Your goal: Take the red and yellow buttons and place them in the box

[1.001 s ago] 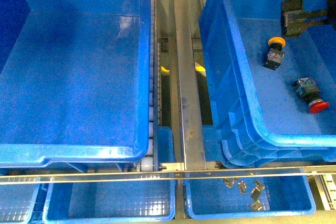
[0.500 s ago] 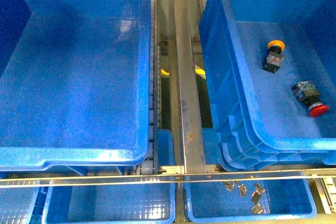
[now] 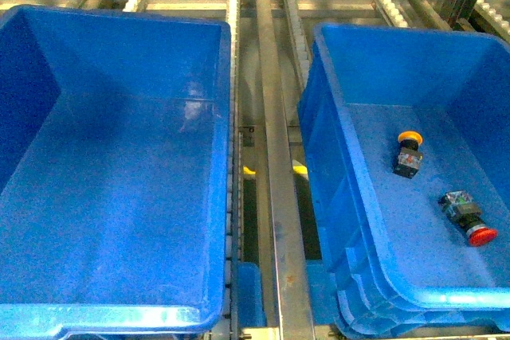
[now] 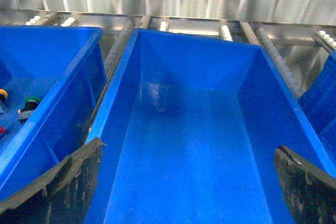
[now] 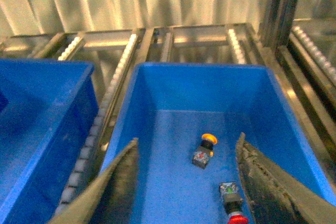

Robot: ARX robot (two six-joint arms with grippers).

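Observation:
The box [image 3: 396, 33], a deep blue tote with doubled rims, stands on the right. On its floor lie a yellow-capped button [image 3: 409, 154] and a red-capped button [image 3: 470, 220], apart from each other. Neither gripper shows in the front view. My right gripper [image 5: 189, 192] is open and empty above the box [image 5: 199, 67], with the yellow button [image 5: 203, 150] and the red button [image 5: 233, 206] between its fingers in that view. My left gripper [image 4: 181, 192] is open and empty over another, empty tote [image 4: 184, 129].
The empty blue tote [image 3: 119, 18] fills the left of the front view. A metal rail [image 3: 275, 165] with roller strips runs between the two totes. In the left wrist view a further tote [image 4: 58, 103] holds a green-capped switch [image 4: 30, 103] and other buttons at the frame's edge.
The front view has tilted up: the small trays at the bottom are gone and the totes' far rims show. The right gripper has left that view. The two buttons lie as before.

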